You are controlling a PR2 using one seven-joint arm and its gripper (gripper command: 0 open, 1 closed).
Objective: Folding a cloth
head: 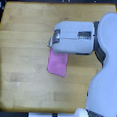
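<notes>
No brand, label or legible writing can be made out anywhere in the exterior view; the picture is too coarse for small print. The worktop is a wooden board with clipped corners, seen from above, and its edges at the top, bottom and the view's left are in view, save the right ends of the top and bottom edges. The cloth lies flat near the middle of the board, a pink-magenta rectangle, slightly skewed, longer top to bottom than across. Its lower edge and both side edges are exposed; its upper edge runs under the grey housing of the arm, so that edge cannot be inspected. The arm enters from the view's right, with a large white body section covering the worktop's right edge. The end effector sits at the arm's tip, directly over the upper corner of the cloth on the view's left. The fingers are not distinguishable from above, so its opening and whether it holds the cloth cannot be told. Bare wood lies all around the cloth on the view's left and below it, well apart from any edge; on the view's right the arm's body stands near the cloth.
</notes>
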